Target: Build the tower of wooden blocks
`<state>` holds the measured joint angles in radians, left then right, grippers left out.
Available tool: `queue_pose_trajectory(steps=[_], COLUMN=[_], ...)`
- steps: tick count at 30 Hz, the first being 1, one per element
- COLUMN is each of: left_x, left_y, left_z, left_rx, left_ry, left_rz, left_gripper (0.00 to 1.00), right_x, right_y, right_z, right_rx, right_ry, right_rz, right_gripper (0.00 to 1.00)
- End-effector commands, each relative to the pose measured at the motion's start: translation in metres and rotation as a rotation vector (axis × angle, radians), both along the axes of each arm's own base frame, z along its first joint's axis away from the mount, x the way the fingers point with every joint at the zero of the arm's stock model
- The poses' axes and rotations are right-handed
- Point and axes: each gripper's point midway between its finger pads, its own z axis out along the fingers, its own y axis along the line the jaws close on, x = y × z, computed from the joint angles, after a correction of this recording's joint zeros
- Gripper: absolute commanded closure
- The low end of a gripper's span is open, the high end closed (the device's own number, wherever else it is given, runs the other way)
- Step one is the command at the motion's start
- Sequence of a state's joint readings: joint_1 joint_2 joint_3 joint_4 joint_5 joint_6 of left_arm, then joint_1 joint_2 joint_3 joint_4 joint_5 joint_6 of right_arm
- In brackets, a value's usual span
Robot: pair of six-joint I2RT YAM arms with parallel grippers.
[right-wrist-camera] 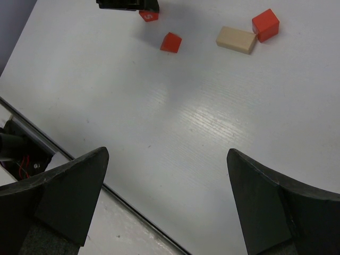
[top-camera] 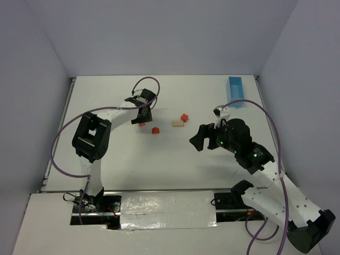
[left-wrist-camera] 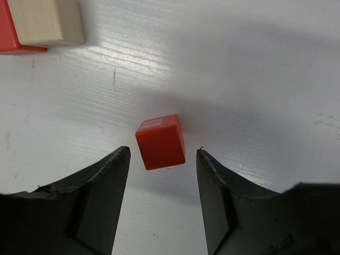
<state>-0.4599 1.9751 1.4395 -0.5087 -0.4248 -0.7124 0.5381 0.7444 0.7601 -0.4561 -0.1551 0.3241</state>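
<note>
A red-orange cube (left-wrist-camera: pixel 160 142) lies on the white table just ahead of my left gripper (left-wrist-camera: pixel 162 151), in line with the gap between its open fingers and untouched. In the top view this cube (top-camera: pixel 142 124) sits under the left gripper (top-camera: pixel 142 117). A second red block (top-camera: pixel 155 130) lies to its right. Further right, a tan bar (top-camera: pixel 178 123) lies against another red cube (top-camera: pixel 184 117). My right gripper (top-camera: pixel 198 140) is open and empty, hovering right of the blocks. The right wrist view shows the gripper (right-wrist-camera: pixel 167 153) over bare table and the tan bar (right-wrist-camera: pixel 236 40) beyond it.
A light-blue tray (top-camera: pixel 235 91) stands at the back right. Purple cables loop over both arms. The table's front edge and a dark gap (right-wrist-camera: pixel 32 154) lie near the right gripper. Walls close in the table on three sides.
</note>
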Motion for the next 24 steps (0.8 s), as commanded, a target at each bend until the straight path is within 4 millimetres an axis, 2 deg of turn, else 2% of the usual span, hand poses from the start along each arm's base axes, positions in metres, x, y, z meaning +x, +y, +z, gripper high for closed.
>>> queue_pose_trajectory(steps=[1,4,12,17,24], left_x=[0.005,0.007,0.006,0.009,0.01], left_y=[-0.002,-0.002,0.001,0.001,0.002], left_z=[0.023,0.024,0.006,0.008,0.002], left_rx=[-0.023,-0.018,0.003,0.002,0.006], left_ry=[-0.058,-0.063,-0.031,-0.044,-0.034], left_rz=[0.001,0.002,0.026,0.029,0.03], left_gripper=[0.35,0.36,0.39,0.47,0.48], right_x=[0.005,0.005,0.004,0.003,0.004], right_y=[0.004,0.004,0.006,0.006,0.007], right_z=[0.007,0.008,0.005,0.005,0.004], right_rx=[0.018,0.018,0.018,0.019,0.019], right_ry=[-0.038,-0.04,-0.031,-0.028,-0.029], right_rz=[0.012,0.013,0.024,0.028,0.032], right_gripper=[0.0,0.0,0.0,0.0,0.0])
